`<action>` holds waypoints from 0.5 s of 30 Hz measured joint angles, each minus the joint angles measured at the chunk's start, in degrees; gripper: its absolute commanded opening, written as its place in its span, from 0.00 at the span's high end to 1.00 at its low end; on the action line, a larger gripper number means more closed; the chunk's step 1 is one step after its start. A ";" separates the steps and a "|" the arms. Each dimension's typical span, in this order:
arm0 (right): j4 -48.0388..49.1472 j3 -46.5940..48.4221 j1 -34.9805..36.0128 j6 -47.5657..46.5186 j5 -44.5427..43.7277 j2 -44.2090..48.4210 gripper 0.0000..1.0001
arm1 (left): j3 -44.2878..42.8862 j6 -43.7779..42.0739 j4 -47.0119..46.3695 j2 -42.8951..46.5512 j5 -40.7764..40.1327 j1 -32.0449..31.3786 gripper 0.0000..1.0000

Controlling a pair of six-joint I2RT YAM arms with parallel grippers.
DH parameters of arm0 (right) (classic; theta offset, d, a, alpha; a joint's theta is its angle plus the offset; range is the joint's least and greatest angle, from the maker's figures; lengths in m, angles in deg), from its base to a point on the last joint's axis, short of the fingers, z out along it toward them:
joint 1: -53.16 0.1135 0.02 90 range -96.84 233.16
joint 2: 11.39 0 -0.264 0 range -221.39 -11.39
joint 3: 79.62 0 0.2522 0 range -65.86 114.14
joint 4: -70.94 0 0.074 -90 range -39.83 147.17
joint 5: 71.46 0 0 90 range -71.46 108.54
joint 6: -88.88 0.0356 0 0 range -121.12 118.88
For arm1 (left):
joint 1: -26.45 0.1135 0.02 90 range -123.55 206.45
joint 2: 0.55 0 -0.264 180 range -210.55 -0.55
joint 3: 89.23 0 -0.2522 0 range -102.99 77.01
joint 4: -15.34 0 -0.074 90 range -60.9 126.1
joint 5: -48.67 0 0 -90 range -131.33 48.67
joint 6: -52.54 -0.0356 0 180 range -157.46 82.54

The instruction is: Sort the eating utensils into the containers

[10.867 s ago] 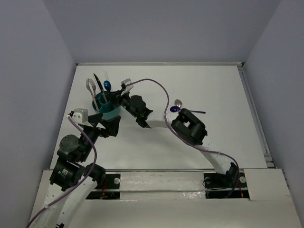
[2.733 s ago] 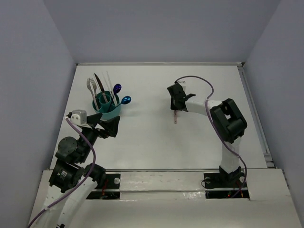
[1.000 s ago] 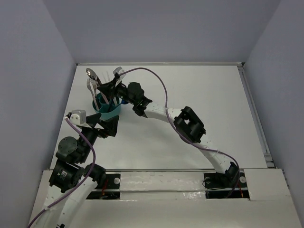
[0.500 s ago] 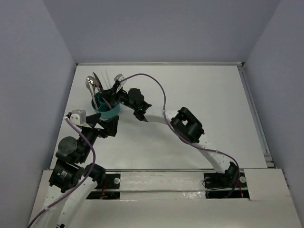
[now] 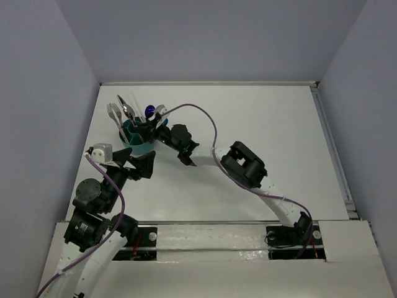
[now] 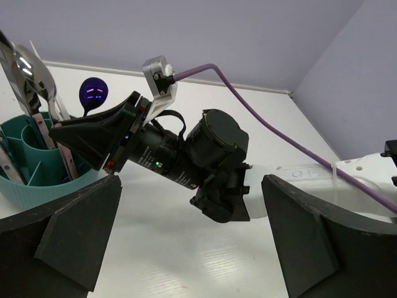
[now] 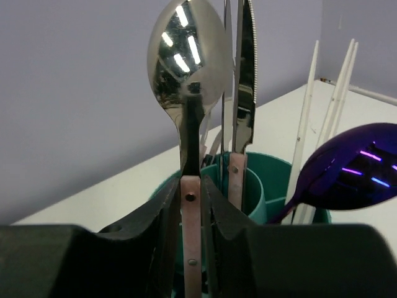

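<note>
Item: silver spoon (image 7: 188,56), with a mirror-bright oval bowl on a slim, flat pink handle with small rivets. It stands upright, bowl uppermost, pinched at the handle by the right hand (image 7: 190,205), just over the round teal caddy (image 7: 251,186) at the far left of the worktop (image 5: 248,112). Whether its foot already sits in a compartment is hidden by the hand itself. Probably light, stiff and slick on the polished metal, so the flat handle is the sound place to take it, as here. Also in the caddy: serrated knife (image 7: 243,81), pink-handled, close behind; pale thin chopsticks (image 7: 305,105); glossy blue-purple spoon (image 7: 344,167), leaning outward; fork (image 5: 113,112). The caddy is matte plastic, divided inside and shorter than its contents, so it may tip if nudged. Left hand (image 6: 192,236): spread wide, empty, near the caddy.
</note>
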 measured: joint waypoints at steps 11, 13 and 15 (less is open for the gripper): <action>1.29 -12.26 0.66 -0.17 -3.23 7.08 0.00 | 0.00 0.00 0.02 -0.07 0.02 0.00 0.01; 2.47 -14.91 0.66 0.00 -4.02 9.44 0.00 | 0.00 0.00 0.02 -0.07 0.00 0.28 0.01; 3.43 -16.65 0.81 0.00 -4.72 11.45 0.00 | 0.00 0.00 0.02 -0.07 -0.02 0.76 0.01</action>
